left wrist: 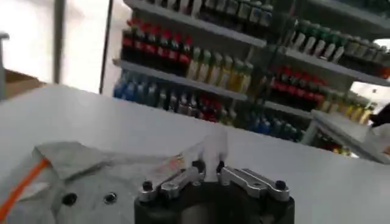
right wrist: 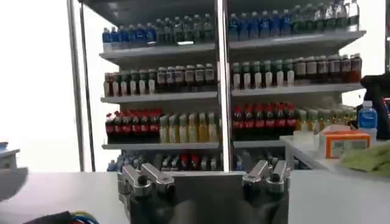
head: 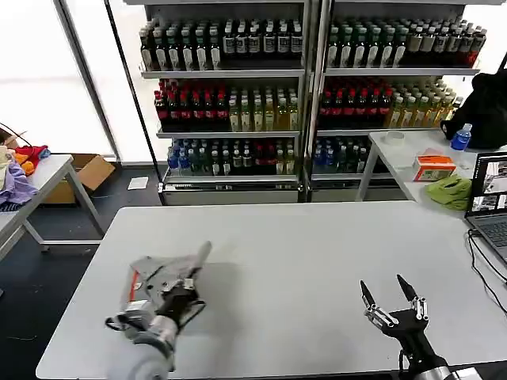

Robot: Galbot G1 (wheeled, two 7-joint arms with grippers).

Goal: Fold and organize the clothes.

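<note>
The clothes are on the table's near left part. The white table [head: 317, 237] in front of me is otherwise bare. My left gripper [head: 205, 248] hovers over the table's near left part, its two fingers pressed together into one line pointing toward the back right. In the left wrist view the left gripper [left wrist: 214, 145] is shut with grey cloth between its fingers. Low over the table's near right part, my right gripper [head: 383, 283] has its fingers spread wide and holds nothing. The right wrist view shows the right gripper [right wrist: 205, 179] with its knuckles far apart.
Shelves of bottles [head: 238, 103] stand behind the table. A side table at the left carries a bundle of coloured fabric [head: 14, 178], with a cardboard box [head: 89, 170] beside it. At the right are a laptop [head: 491, 198], cables [head: 483, 265], a green cloth [head: 451, 191] and an orange box [head: 434, 168].
</note>
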